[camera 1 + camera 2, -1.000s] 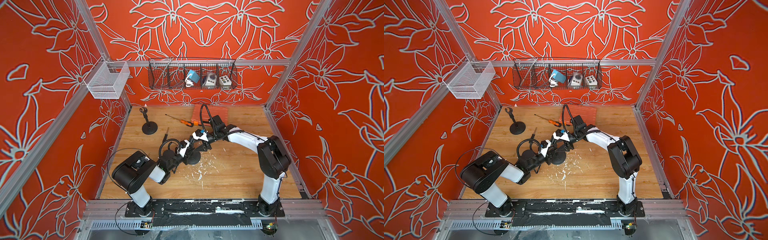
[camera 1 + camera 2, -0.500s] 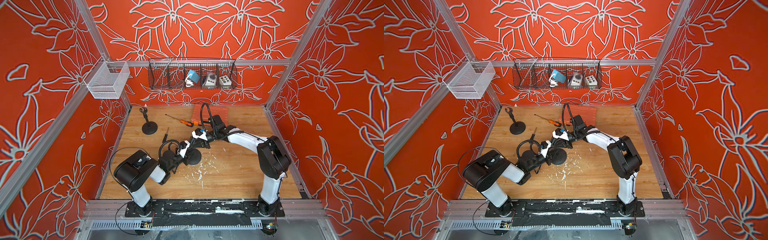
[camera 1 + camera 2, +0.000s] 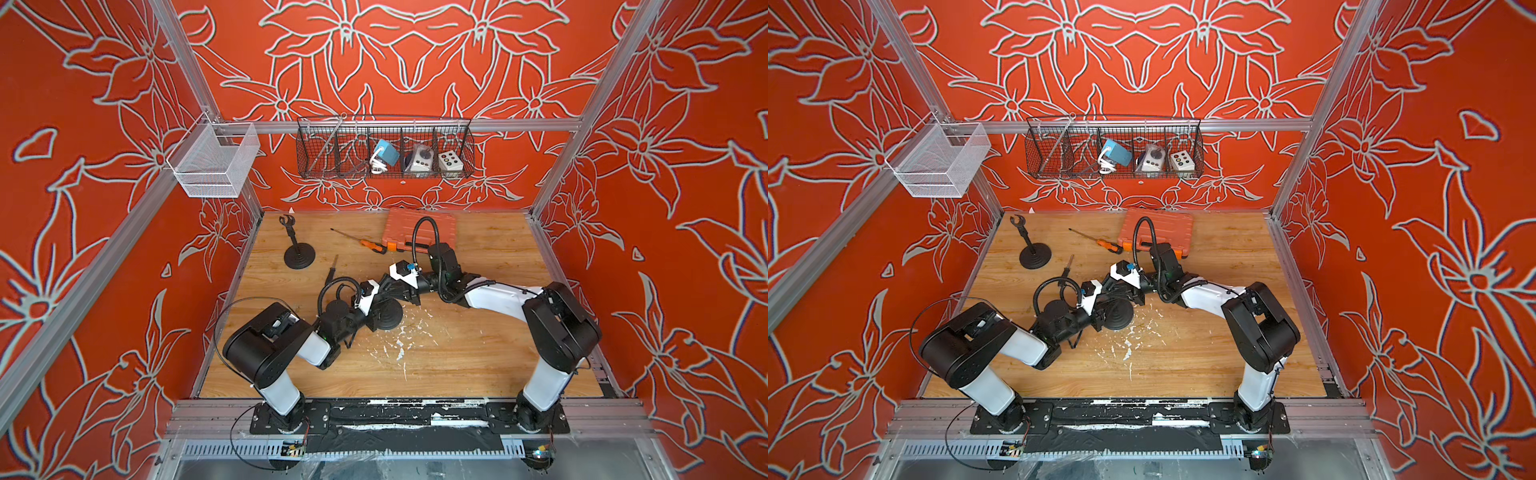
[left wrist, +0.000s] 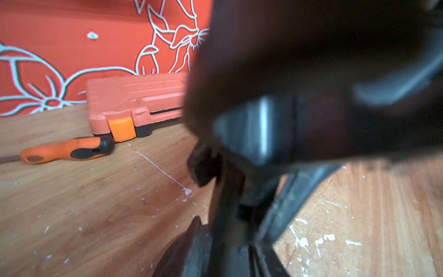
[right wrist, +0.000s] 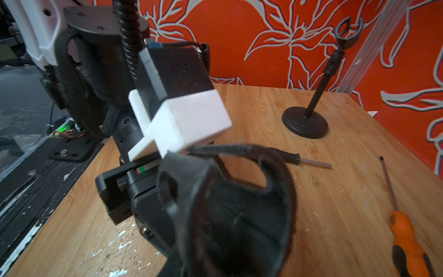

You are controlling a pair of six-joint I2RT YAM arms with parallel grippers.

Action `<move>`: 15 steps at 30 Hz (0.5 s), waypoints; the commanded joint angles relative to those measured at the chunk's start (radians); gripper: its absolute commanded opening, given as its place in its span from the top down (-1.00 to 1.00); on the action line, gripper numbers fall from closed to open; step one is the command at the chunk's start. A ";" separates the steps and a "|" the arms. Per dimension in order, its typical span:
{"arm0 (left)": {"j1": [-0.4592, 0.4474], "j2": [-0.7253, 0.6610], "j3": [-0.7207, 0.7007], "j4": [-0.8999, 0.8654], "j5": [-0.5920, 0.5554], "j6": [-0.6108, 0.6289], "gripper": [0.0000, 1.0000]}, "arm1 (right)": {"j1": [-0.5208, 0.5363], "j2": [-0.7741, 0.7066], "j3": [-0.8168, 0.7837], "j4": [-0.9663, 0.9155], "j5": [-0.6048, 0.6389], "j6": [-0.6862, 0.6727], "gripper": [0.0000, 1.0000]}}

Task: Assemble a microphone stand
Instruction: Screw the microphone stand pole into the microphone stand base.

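Barely any shift is noted: left fingers [image 5: 153,215] and right fingers [image 3: 395,291] remain met at the clip [image 5: 239,203] by the base [image 3: 388,320], their grips cannot be told, and joining is judged unfinished.

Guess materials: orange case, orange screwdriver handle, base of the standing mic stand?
Orange case: moulded plastic, matte, ribbed lid. Screwdriver handle: orange plastic with black, likely rubbery, grip sections. Stand base: black, satin, concentric rings; probably cast metal, possibly plastic.

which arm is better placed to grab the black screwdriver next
Left, probably. The black screwdriver lies just beyond the left pincer, on that arm's side. The right pincer is at the mic clip and would have to reach across the left arm.
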 commanded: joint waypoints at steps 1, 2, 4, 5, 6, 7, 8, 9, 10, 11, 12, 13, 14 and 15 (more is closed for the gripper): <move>-0.006 -0.005 0.025 -0.086 0.008 -0.003 0.36 | 0.049 0.021 -0.103 0.025 0.255 0.184 1.00; -0.006 -0.002 0.033 -0.092 0.012 -0.004 0.36 | 0.062 0.012 -0.118 0.033 0.311 0.216 1.00; -0.006 0.005 0.043 -0.093 0.014 -0.011 0.36 | 0.094 -0.001 -0.149 0.051 0.405 0.259 1.00; -0.006 0.010 0.045 -0.091 0.014 -0.014 0.36 | 0.117 -0.009 -0.162 0.058 0.461 0.277 1.00; -0.006 0.014 0.047 -0.088 0.014 -0.016 0.36 | 0.138 -0.013 -0.171 0.060 0.508 0.291 1.00; -0.006 0.019 0.048 -0.084 0.016 -0.019 0.36 | 0.168 -0.019 -0.174 0.050 0.565 0.301 1.00; -0.006 0.022 0.048 -0.082 0.016 -0.021 0.36 | 0.192 -0.023 -0.176 0.039 0.617 0.311 1.00; -0.006 0.024 0.047 -0.080 0.016 -0.022 0.36 | 0.216 -0.028 -0.179 0.037 0.669 0.331 1.00; -0.006 0.024 0.045 -0.078 0.016 -0.021 0.36 | 0.235 -0.031 -0.183 0.036 0.703 0.351 1.00; -0.006 0.026 0.044 -0.078 0.015 -0.020 0.38 | 0.249 -0.035 -0.188 0.037 0.737 0.369 1.00; -0.006 0.027 0.041 -0.077 0.013 -0.018 0.40 | 0.260 -0.038 -0.190 0.035 0.762 0.382 1.00; -0.006 0.029 0.039 -0.075 0.012 -0.017 0.43 | 0.268 -0.038 -0.188 0.031 0.766 0.387 1.00; -0.006 0.030 0.038 -0.074 0.012 -0.014 0.48 | 0.271 -0.039 -0.185 0.021 0.773 0.393 1.00; -0.006 0.029 0.035 -0.075 0.009 -0.012 0.56 | 0.274 -0.039 -0.181 0.016 0.773 0.393 1.00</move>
